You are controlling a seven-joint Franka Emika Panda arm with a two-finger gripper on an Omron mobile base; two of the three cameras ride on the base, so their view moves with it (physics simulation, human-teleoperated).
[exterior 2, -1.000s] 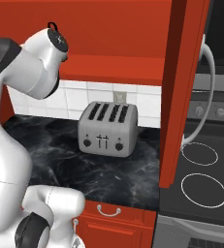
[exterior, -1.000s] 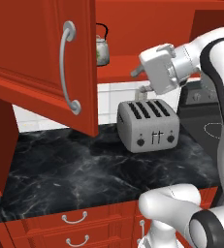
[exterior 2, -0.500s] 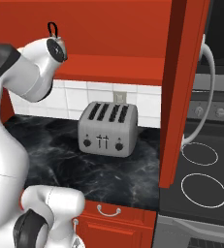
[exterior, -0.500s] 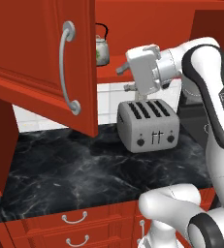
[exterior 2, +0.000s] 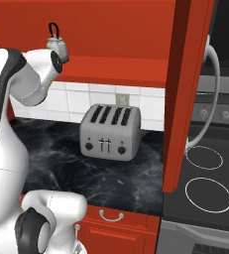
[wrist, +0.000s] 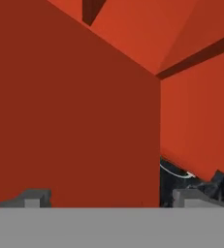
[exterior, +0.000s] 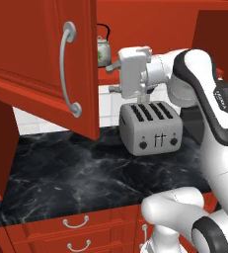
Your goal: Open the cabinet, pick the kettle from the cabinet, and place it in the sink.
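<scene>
Glossy red cabinet (exterior: 46, 59) shelters a rounded white kettle (exterior: 103, 50); gripper (wrist: 108, 197) spread wide.

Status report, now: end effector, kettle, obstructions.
End effector open, empty, facing the inner side of the open left door. Kettle upright on cabinet shelf, untouched. Both cabinet doors open; toaster on counter below and to the right of the hand.

Glossy black marble counter (exterior: 71, 168)
</scene>
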